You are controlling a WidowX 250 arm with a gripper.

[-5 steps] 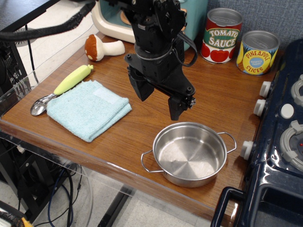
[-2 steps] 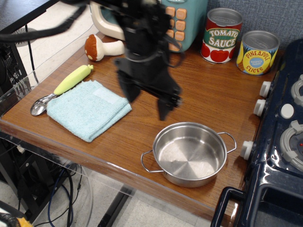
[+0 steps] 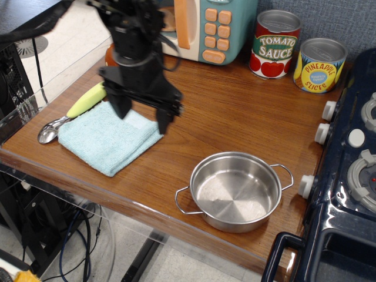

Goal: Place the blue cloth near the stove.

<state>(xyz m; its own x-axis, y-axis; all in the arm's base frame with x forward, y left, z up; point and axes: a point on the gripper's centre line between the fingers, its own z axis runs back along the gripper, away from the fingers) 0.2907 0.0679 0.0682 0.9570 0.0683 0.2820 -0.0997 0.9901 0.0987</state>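
Swinging over from above the steel pot (image 3: 236, 191), gripper (image 3: 143, 113) now hovers at blue cloth (image 3: 109, 136), reaching stage.
Jaws spread wide, holding nothing; next, descend, pinch cloth, carry toward stove (image 3: 346, 176) at 3 o'clock.

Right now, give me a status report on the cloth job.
Gripper open, empty, above blue cloth's right edge. Cloth flat at table's left, far from stove. Steel pot sits between them.

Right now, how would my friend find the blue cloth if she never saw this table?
Start at the brown wooden table and go to its left front corner. The pale aqua-blue folded terry cloth lies flat there, under the open black fingers. It is the only soft fabric thing, beside a metal spoon with a yellow-green handle.
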